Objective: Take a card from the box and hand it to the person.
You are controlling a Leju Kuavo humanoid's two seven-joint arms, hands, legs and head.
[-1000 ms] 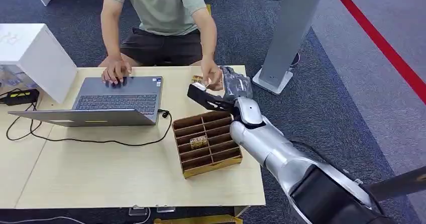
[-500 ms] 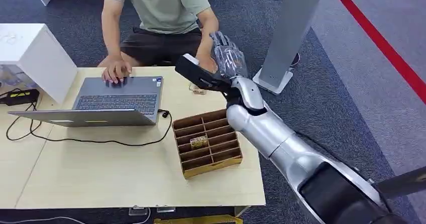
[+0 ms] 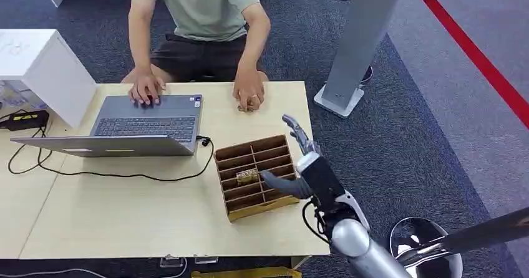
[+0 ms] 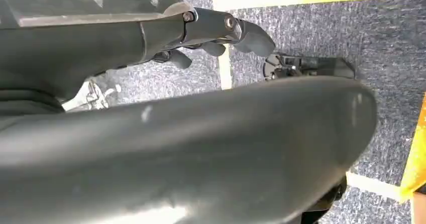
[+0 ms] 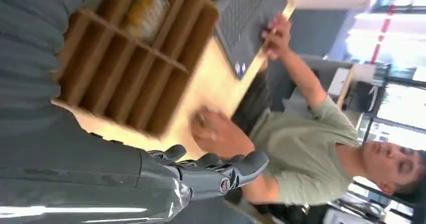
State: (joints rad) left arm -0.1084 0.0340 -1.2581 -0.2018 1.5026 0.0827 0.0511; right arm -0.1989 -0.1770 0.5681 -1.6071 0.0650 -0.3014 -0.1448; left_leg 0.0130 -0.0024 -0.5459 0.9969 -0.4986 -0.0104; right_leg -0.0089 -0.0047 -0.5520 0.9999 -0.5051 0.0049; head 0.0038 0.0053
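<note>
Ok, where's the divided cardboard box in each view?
Head view: cardboard box near the table's right edge, beside the right hand.
Right wrist view: box above the hand.
Left wrist view: not in it.
Shared landmark: person's hand on the table.

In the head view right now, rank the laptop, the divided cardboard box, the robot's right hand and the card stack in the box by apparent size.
1. laptop, the largest.
2. cardboard box.
3. right hand, smaller than the box, though it sits nearer the camera, which flatters it.
4. card stack, by far the smallest.
</note>
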